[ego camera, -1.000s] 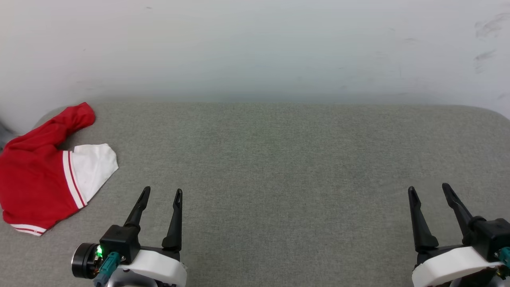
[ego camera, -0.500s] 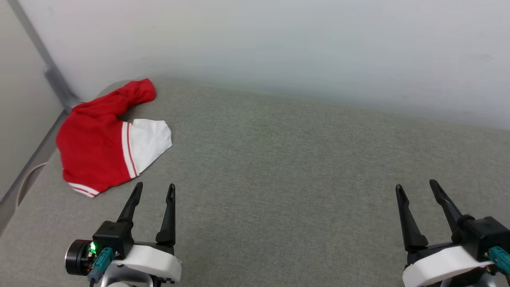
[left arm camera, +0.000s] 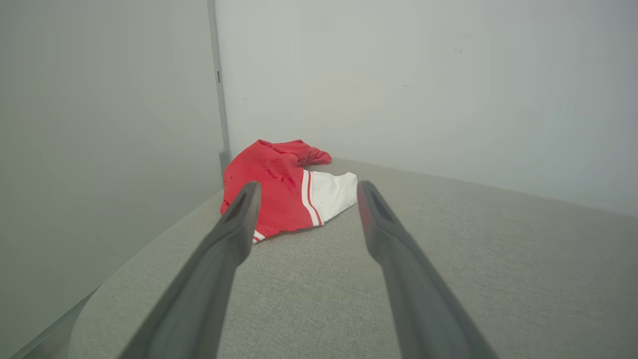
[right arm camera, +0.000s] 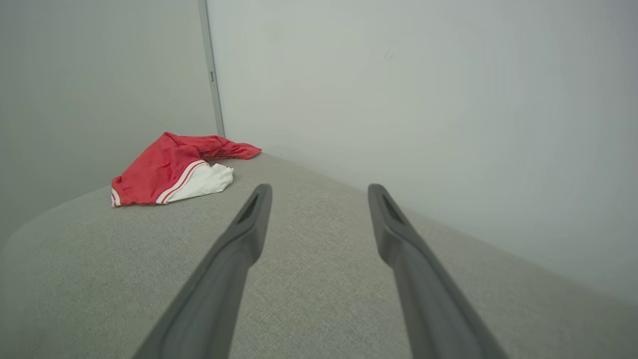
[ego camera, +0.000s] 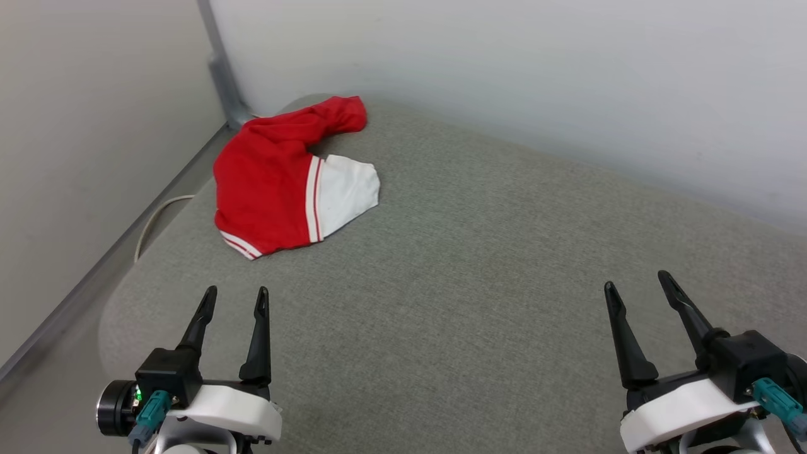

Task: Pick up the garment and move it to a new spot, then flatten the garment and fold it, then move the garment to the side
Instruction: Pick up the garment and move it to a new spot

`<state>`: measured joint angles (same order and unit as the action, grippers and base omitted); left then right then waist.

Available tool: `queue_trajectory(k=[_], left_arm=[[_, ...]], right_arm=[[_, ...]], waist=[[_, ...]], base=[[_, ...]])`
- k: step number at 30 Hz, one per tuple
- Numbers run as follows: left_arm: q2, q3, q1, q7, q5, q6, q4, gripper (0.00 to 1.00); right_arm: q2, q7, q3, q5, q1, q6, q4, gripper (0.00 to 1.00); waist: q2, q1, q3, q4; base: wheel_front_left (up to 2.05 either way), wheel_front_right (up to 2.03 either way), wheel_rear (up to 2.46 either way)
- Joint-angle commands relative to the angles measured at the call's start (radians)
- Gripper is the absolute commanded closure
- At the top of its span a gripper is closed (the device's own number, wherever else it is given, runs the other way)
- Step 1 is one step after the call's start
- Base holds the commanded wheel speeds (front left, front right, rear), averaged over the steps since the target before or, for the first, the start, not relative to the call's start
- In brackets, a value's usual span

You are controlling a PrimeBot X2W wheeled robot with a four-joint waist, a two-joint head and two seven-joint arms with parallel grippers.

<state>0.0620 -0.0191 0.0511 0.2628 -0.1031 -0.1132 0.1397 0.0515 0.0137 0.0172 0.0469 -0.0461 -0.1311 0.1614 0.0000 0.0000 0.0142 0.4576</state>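
The desk point(ego camera: 479, 296), covered in grey fabric, has a rounded far left corner and a rounded near left corner. Its left edge runs close along a pale side wall point(ego camera: 75, 126), and its back edge lies against the white back wall point(ego camera: 536, 63). From the middle across to the right the fabric lies flat and bare, giving wide room to move.

A grey upright strip point(ego camera: 217, 63) stands where the two walls meet, just behind the far left corner. A pale cable point(ego camera: 153, 221) curves down in the narrow gap between the desk's left edge and the side wall. Nothing lies between the robot's arms and the shirt.

The shirt point(ego camera: 271, 183) lies crumpled in the far left corner, near both the left and back edges. Its long axis runs from the striped hem nearest the robot away towards the back wall, leaning right, and ends in a bunched red tip. A white sleeve point(ego camera: 347, 189) with red-and-white trim sticks out to the right, towards the middle of the desk.

The left gripper point(ego camera: 236, 293) hovers at the near left, well short of the shirt, with its jaws apart and empty. The right gripper point(ego camera: 637, 282) hovers at the near right, far from the shirt, with its jaws also apart and empty.
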Motion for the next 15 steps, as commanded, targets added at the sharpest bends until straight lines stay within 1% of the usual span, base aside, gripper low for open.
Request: queue_trajectory(k=[1, 4, 15], left_arm=[[0.001, -0.004, 0.009, 0.003, -0.006, 0.000, 0.000, 0.00], [-0.002, -0.008, 0.002, 0.003, -0.007, 0.001, -0.003, 0.00], [-0.008, -0.037, -0.013, 0.003, -0.019, 0.006, -0.027, 0.00]], right_arm=[[-0.002, -0.001, 0.004, -0.003, 0.005, 0.001, 0.000, 0.00], [-0.002, 0.001, 0.010, 0.004, 0.011, 0.001, -0.002, 0.00], [-0.002, -0.004, 0.030, 0.001, 0.045, 0.001, -0.017, 0.00]], waist=[[0.0000, 0.0000, -0.001, 0.039], [0.0000, 0.0000, -0.001, 0.065], [0.0000, 0.0000, 0.020, 0.075]], base=[[0.00, 0.00, 0.00], [0.00, 0.00, 0.00], [0.00, 0.00, 0.00]])
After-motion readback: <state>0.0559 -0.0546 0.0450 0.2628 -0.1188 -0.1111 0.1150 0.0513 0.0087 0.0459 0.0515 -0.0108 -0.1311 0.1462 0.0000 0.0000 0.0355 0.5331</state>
